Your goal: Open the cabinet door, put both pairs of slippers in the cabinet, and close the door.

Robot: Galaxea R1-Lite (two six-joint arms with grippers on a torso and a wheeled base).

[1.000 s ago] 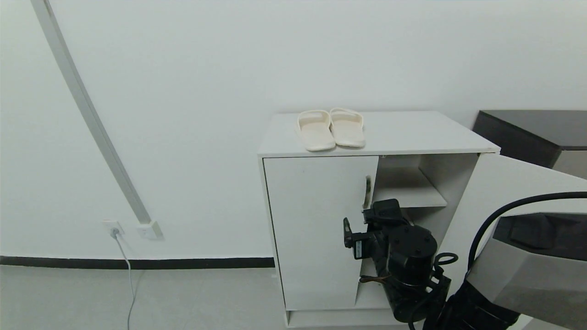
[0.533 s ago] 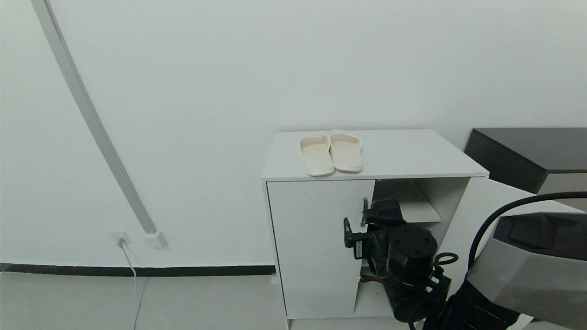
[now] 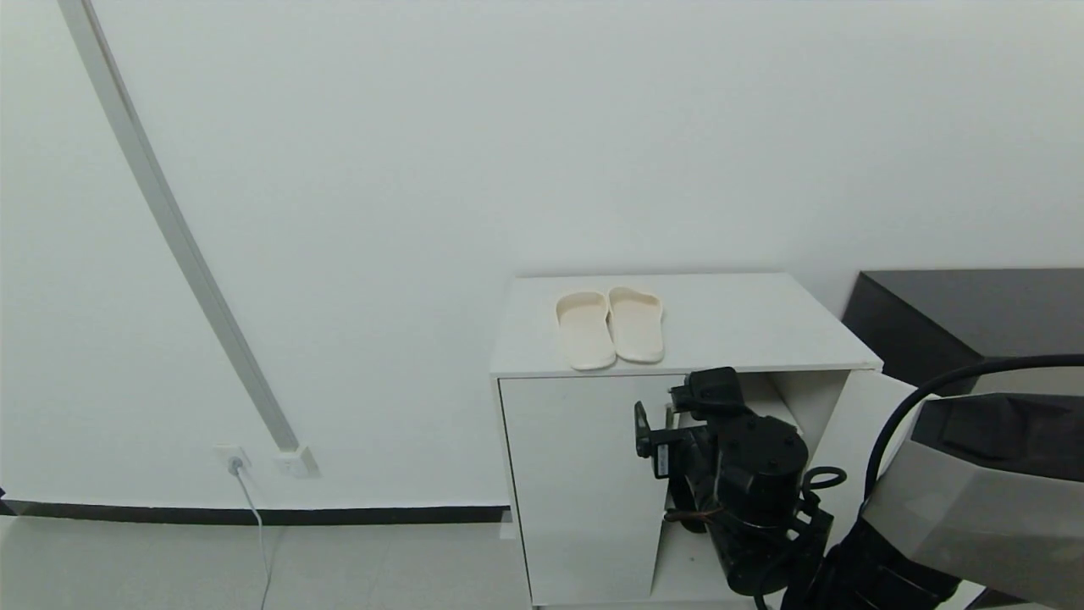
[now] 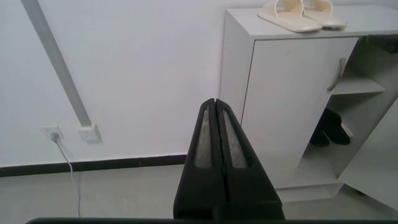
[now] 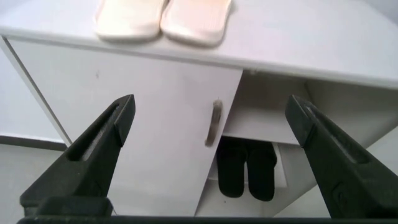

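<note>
Two black slippers [image 5: 232, 169] inside open cabinet [image 3: 576, 474], cream slippers [image 3: 586, 330] on top

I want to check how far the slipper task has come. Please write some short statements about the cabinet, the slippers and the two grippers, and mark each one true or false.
1. The cream slippers lie side by side on top of the cabinet. True.
2. Both doors of the cabinet are closed. False: the right door stands open, and only the left door is closed.
3. The black slippers are inside the cabinet, on a lower shelf. True.
4. The right gripper is shut. False: its jaws are wide apart and it holds nothing.
5. The left gripper holds a cream slipper. False: its fingers are pressed together with nothing between them.
</note>
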